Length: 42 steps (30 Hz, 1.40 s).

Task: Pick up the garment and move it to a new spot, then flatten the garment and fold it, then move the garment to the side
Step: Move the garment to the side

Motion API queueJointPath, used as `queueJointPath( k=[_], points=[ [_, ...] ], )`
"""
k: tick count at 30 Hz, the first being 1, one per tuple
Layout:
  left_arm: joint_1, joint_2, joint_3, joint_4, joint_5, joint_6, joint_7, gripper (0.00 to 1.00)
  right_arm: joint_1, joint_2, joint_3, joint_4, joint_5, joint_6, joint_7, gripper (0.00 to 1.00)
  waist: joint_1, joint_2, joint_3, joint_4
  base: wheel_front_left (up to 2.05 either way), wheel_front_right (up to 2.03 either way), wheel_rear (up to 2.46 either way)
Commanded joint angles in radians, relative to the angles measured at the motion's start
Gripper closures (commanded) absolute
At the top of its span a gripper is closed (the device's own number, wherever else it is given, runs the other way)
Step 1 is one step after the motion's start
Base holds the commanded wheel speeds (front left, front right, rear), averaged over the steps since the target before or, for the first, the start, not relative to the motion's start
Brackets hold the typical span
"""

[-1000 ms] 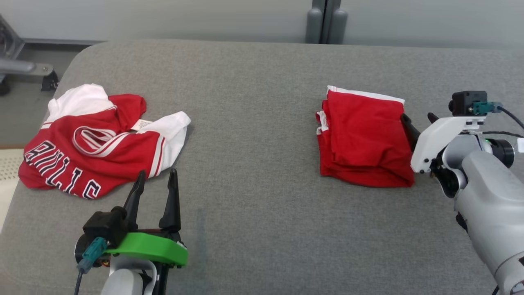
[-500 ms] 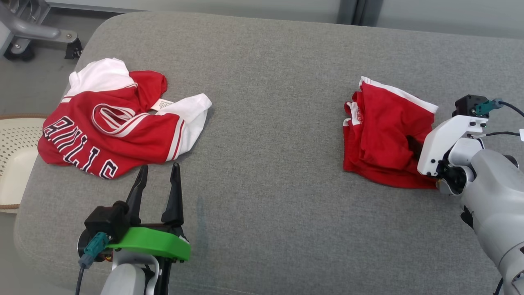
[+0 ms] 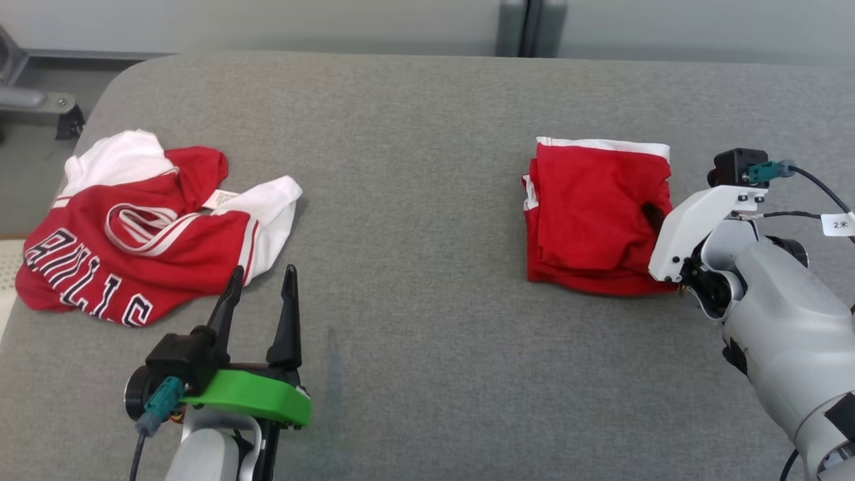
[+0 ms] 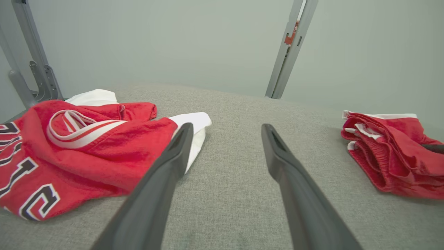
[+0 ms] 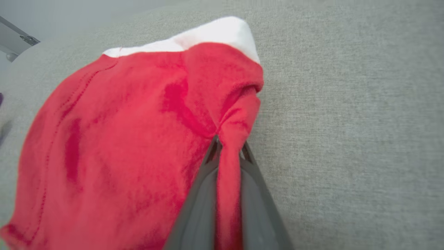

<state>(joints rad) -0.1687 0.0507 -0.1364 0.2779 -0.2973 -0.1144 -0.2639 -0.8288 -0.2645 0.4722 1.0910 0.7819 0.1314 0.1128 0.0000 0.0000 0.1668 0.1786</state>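
Head view: folded red garment (image 3: 594, 220) sits right of centre on the grey worktop (image 3: 414, 374). Right end effector (image 3: 651, 215) is clamped on its right edge. Left end effector (image 3: 260, 294) hovers with fingers apart, holding nothing, just beside a crumpled jersey (image 3: 133, 234) at far left. The jersey lettering is upright to me and reads "BULLS" as best I can tell. Print on its white neck label (image 3: 219, 198) is too small to read. The cable tag (image 3: 838, 224) on the right arm starts with "2"; I can't make out the second mark.

Left wrist view: the fingers are wide apart with bare worktop between them. Off to the right, the garment's near edge shows several loose stacked layers with white trim. I judge it light, limp and unbound, so the stack will slump or open if I lift it by one layer.

Right wrist view: the fingers are shut on a narrow ridge of red cloth just below the white band (image 5: 208, 34). I can't tell how many layers are caught. The cloth looks matte, not slippery. The worktop cloth looks grippy, so dragging may peel the lower folds. I think a safer hold takes the full stack at a folded edge, deeper in.
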Motion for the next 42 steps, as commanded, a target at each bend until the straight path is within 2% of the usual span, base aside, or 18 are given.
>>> queueJointPath(
  k=[1,14,25,29,34,42],
  points=[
    [-0.004,0.004,-0.006,-0.001,0.009,-0.006,-0.001,0.0,-0.01,-0.006,0.007,-0.001,0.01,-0.001,-0.014,1.0,0.0,0.0,-0.038,-0.072,0.0,0.0,0.0],
    [-0.045,0.013,-0.091,0.017,0.01,-0.015,0.0,0.0,0.012,-0.013,0.061,0.007,0.099,-0.001,-0.078,1.0,0.0,0.0,-0.058,-0.293,0.0,0.0,0.0],
    [-0.089,0.02,-0.144,0.04,0.0,-0.017,0.0,0.0,-0.015,-0.014,0.114,-0.019,0.162,-0.001,-0.115,1.0,0.0,0.0,-0.002,-0.407,0.0,0.0,0.0],
    [-0.11,0.026,-0.163,0.041,0.006,-0.017,0.0,0.0,-0.051,-0.025,0.138,-0.027,0.165,-0.001,-0.135,1.0,0.0,0.0,0.055,-0.409,0.0,0.0,0.0],
    [-0.156,0.046,-0.19,0.033,0.016,-0.017,0.006,0.0,-0.123,-0.069,0.173,-0.039,0.158,-0.001,-0.15,1.0,0.0,0.0,0.161,-0.374,0.0,0.0,0.0],
    [-0.229,0.08,-0.209,0.001,0.027,-0.017,0.023,0.0,-0.277,-0.228,0.234,-0.017,0.118,-0.001,-0.13,1.0,0.0,0.0,0.342,-0.286,0.0,0.0,0.0]
  ],
)
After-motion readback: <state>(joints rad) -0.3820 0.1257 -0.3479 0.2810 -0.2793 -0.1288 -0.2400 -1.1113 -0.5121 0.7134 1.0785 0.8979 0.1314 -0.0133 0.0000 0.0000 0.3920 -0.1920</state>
